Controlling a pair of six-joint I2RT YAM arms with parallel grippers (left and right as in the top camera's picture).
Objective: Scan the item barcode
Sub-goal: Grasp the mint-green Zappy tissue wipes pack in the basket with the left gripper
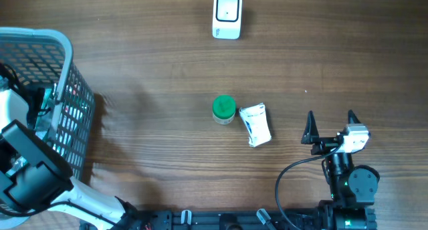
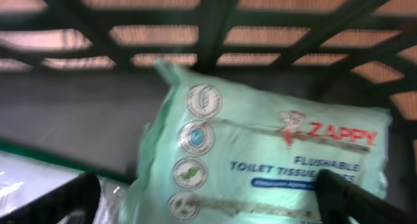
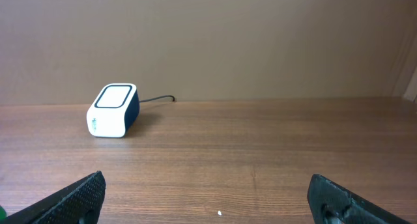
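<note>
Now, at the far left, the left gripper (image 2: 208, 182) hangs inside the basket (image 1: 69, 69) with its jaws spread wide and nothing between them. Just ahead of its fingers (image 2: 62, 201) lies the pack of wipes (image 2: 260, 152), a soft green pack that sits tilted with one corner up near the mesh wall. It looks like the item to be scanned, and picking it up looks like the step in hand.

To do that well, the claw should come down square over the middle of the pack and straddle its short width, so both fingers meet film and contents rather than a loose corner. The pack is squashy, so a firm, deep bite is better than a pinch at the edge, which would probably let it sag or slip on the way out. The lift should go straight up to clear the basket rim. No barcode shows on the printed face, so it is likely on the other side and the pack will need turning before it is presented.

Further right, a green-lidded jar (image 1: 223, 109) and a white pouch (image 1: 255, 124) lie close together at mid-table, apart from all this. The scanner (image 1: 227, 16) stands at the far edge of the table (image 1: 154, 69), well away from the basket. At the right, the right gripper (image 1: 330, 126) rests wide open and empty, pointing towards the scanner.
</note>
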